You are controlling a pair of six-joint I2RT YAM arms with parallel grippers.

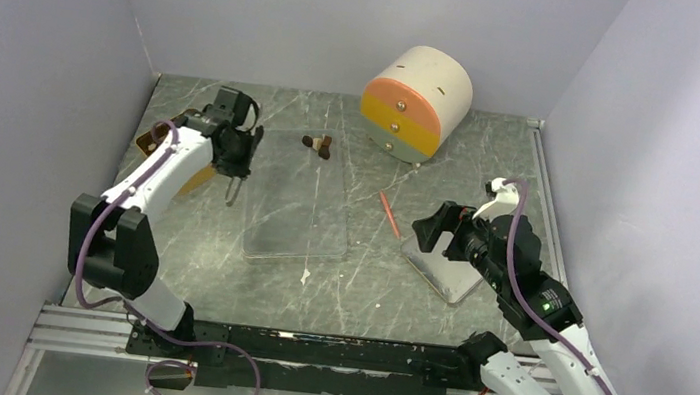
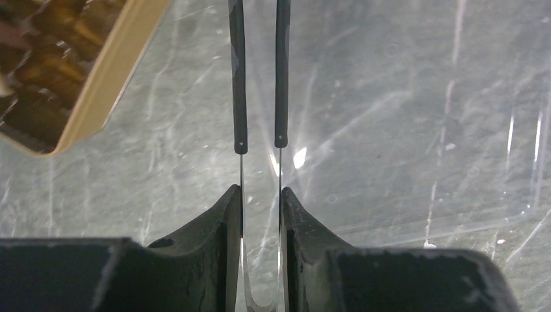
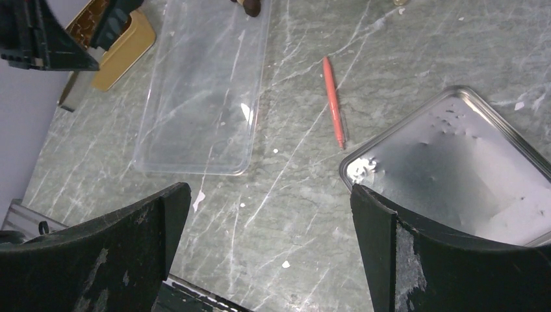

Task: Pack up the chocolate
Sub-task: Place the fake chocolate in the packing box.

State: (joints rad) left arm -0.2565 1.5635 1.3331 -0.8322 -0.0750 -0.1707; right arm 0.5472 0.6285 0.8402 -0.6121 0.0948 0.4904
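Chocolate pile [image 1: 317, 143] sits right of my left gripper [image 2: 260, 195], pinching empty tweezers [image 2: 239, 78]; fetch step, I reckon: reach over; right gripper [image 3: 269, 195] spread.

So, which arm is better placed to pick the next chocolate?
Left arm: its jaws hold black-tipped tweezers beside the golden-brown compartmented tray, near the brown chocolate pieces at the clear plastic sheet's far edge. The right arm, jaws open, sits farther off, by the silver metal tray.
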